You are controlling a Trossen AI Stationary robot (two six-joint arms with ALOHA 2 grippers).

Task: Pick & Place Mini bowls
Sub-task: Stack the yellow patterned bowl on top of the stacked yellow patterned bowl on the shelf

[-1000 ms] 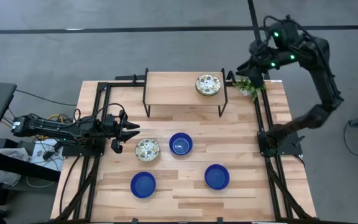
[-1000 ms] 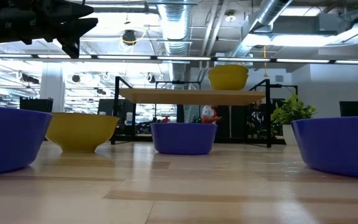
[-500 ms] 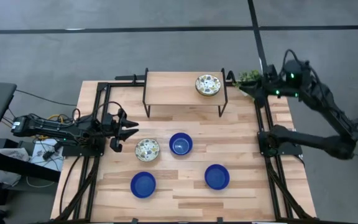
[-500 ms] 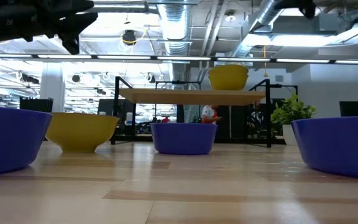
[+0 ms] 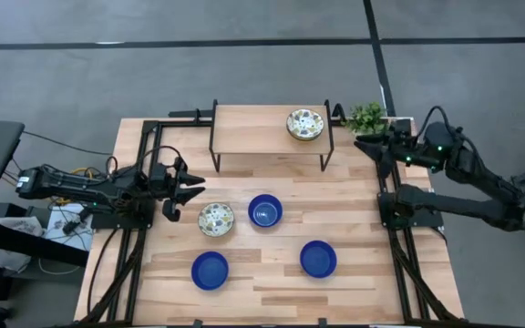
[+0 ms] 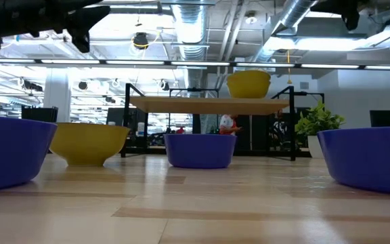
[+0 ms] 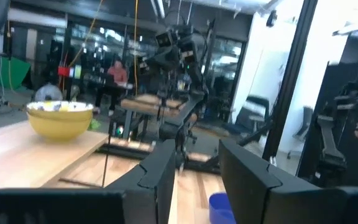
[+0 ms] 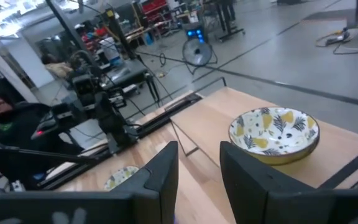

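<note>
Two cream bowls with a green-yellow pattern show: one on the raised wooden shelf, one on the table. Three blue bowls stand on the table nearer the front. My left gripper hovers open at the table's left, just left of the patterned table bowl, fingers bare. My right gripper hangs open at the table's right edge, pointing toward the shelf bowl, with nothing between its fingers.
A small green potted plant stands at the far right corner, close behind my right gripper. Black rails frame the table's left and right sides. The shelf's black legs stand between my right gripper and the table's middle.
My right arm has folded down from high over the far right corner. Its gripper has sunk, come toward the near edge past the plant, and turned somewhat, now nearly level, facing the shelf. It stays open. The bowls have not moved.
</note>
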